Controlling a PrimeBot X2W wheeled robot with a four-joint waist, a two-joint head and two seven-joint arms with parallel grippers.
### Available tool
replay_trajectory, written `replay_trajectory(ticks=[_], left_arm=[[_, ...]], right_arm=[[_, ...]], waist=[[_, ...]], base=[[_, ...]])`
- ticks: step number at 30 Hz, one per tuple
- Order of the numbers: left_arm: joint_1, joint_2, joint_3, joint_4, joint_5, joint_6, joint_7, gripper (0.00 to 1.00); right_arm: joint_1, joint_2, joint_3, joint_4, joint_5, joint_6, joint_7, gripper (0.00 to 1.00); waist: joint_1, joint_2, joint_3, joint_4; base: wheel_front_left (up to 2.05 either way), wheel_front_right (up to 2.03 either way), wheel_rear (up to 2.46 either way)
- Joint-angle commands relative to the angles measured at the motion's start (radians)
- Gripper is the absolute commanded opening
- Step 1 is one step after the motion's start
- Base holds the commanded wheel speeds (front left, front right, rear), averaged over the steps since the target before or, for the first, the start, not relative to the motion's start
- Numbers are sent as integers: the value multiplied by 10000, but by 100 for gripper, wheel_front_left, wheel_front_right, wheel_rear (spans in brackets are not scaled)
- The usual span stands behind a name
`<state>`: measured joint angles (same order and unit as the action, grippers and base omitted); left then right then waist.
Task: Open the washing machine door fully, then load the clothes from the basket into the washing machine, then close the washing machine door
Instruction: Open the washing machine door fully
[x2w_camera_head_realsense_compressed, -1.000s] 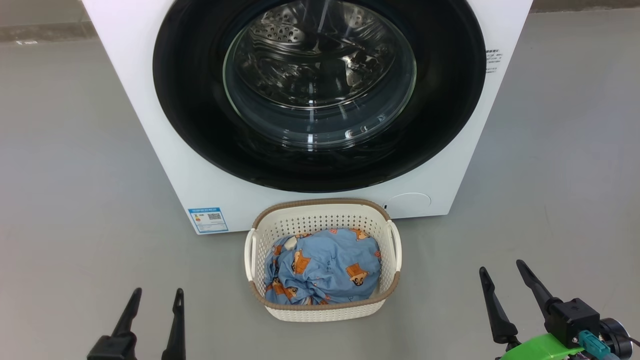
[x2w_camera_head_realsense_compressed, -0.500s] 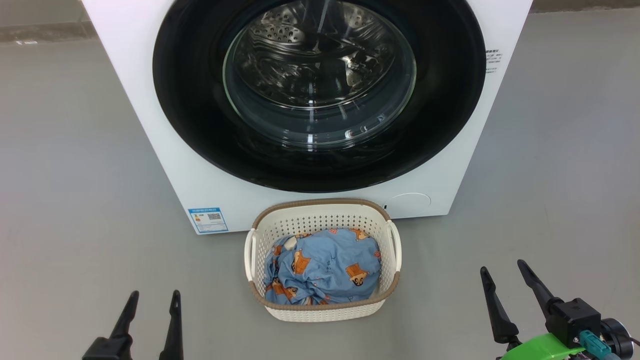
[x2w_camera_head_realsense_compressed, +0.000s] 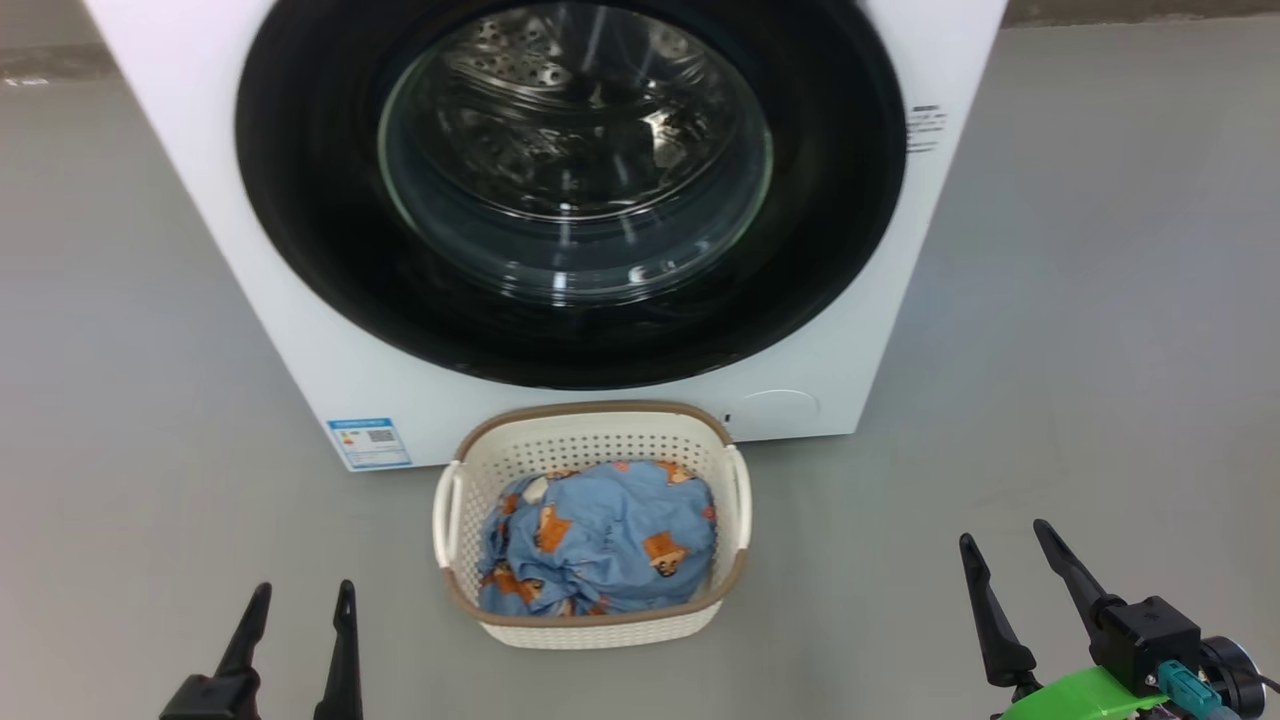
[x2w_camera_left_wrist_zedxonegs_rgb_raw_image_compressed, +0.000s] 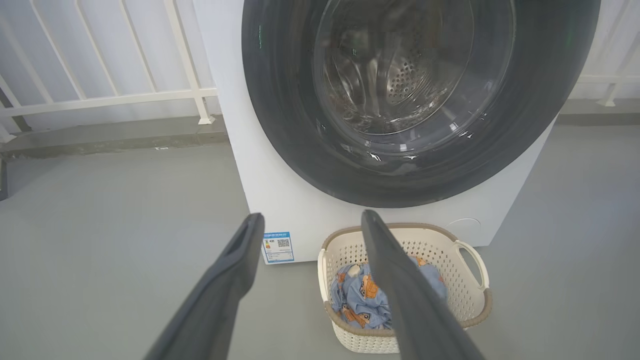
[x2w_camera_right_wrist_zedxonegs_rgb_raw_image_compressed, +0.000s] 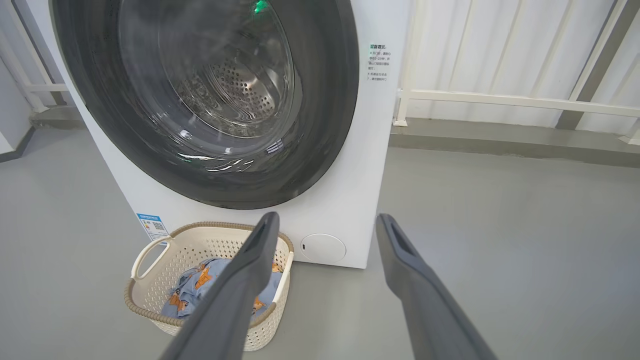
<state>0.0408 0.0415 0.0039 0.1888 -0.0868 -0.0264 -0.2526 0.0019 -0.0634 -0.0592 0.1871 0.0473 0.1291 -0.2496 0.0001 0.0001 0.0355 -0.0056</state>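
- The washing machine (x2w_camera_head_realsense_compressed: 330, 370) fills the top of my head view. The washing machine door (x2w_camera_head_realsense_compressed: 310, 200) sits shut against its front — black rim all round, with the steel drum visible through the glass bowl.
- The basket (x2w_camera_head_realsense_compressed: 590, 632) stands on the grey floor (x2w_camera_head_realsense_compressed: 1080, 300) just in front of the machine, below the door's lower edge and near the middle of my view.
- The clothes (x2w_camera_head_realsense_compressed: 600, 535) lie bundled inside the basket, blue with orange figures, sitting below its rim.
- My left tool (x2w_camera_head_realsense_compressed: 304, 590) hovers low at the left. Its two fingers are spread apart and hold nothing, well apart from the basket.
- My right tool (x2w_camera_head_realsense_compressed: 1004, 533) hovers low at the right — fingers likewise spread, nothing between them, also well apart from the basket.
- A blue label sticker (x2w_camera_head_realsense_compressed: 369, 443) is on the machine's lower left corner. A round white flap (x2w_camera_head_realsense_compressed: 778, 405) is on its lower right, just behind the basket's right side.
- Through the left wrist camera I see a white railing (x2w_camera_left_wrist_zedxonegs_rgb_raw_image_compressed: 100, 97) behind the machine.
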Motion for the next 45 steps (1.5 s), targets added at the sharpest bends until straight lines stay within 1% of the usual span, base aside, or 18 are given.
replay_trajectory(ticks=[1, 11, 15, 20, 28, 29, 30, 31, 32, 33, 37, 40, 42, 45], left_arm=[[-368, 88, 315, -269, -117, 73, -92, 100], [-414, 88, 331, -308, -166, 71, -92, 100], [-410, 88, 387, -414, -485, 10, -92, 100], [-436, 87, 397, -372, -533, -54, -92, 100], [-377, 87, 386, -358, -602, -22, -92, 100], [-370, 87, 377, -346, -603, -22, -92, 100], [-363, 87, 366, -336, -603, -21, -92, 100], [-358, 87, 361, -330, -605, -22, -92, 100], [-356, 87, 361, -331, -608, -27, -92, 100], [-357, 87, 359, -334, -608, -35, -92, 100], [-369, 87, 369, -362, -606, -43, -92, 100], [-358, 87, 377, -370, -616, -27, -92, 100], [-346, 87, 366, -349, -650, -12, -92, 100], [-351, 87, 307, -372, -708, 33, -92, 100]], right_arm=[[-153, -83, 217, -248, -28, 16, -122, 100], [-169, -82, 196, -236, -6, 16, -122, 100], [-179, -84, 199, -263, 14, 16, -122, 100], [-216, -84, 193, -286, 28, 16, -122, 100], [-231, -66, 148, -372, 121, 16, -122, 100], [-229, -59, 144, -400, 154, 16, -122, 86], [-222, -53, 147, -418, 178, 16, -122, 49], [-215, -47, 148, -440, 215, 16, -122, 27], [-211, -42, 155, -459, 252, 16, -122, 2], [-208, -37, 162, -476, 278, 16, -122, 0], [-233, -7, 115, -581, 484, 16, -122, 0], [-284, 38, -77, -669, 971, 16, -122, 0], [-332, 83, -314, -608, 1831, 16, -122, 0], [-485, 118, -674, -396, 3707, 16, -122, 0]], waist=[[0, -1, 15, -6], [0, -1, 46, -13], [0, -1, 74, -1], [0, -1, 109, 0], [0, -1, 59, -16], [0, -1, 47, -17], [0, -1, 29, -16], [0, -1, 20, -17], [-1, -1, 14, -18], [-1, -1, 16, -18], [-1, -1, 35, -29], [-1, -1, 75, -39], [-1, -1, 104, -33], [-1, -1, 173, -6]], base=[[123, 123, -246], [121, 121, -242], [82, 82, -163], [46, 46, -92], [5, 5, -11], [0, 0, 0], [0, 0, 0], [0, 0, 0], [0, 0, 0], [0, 0, 0], [0, 0, 0], [0, 0, 0], [0, 0, 0], [0, 0, 0]])
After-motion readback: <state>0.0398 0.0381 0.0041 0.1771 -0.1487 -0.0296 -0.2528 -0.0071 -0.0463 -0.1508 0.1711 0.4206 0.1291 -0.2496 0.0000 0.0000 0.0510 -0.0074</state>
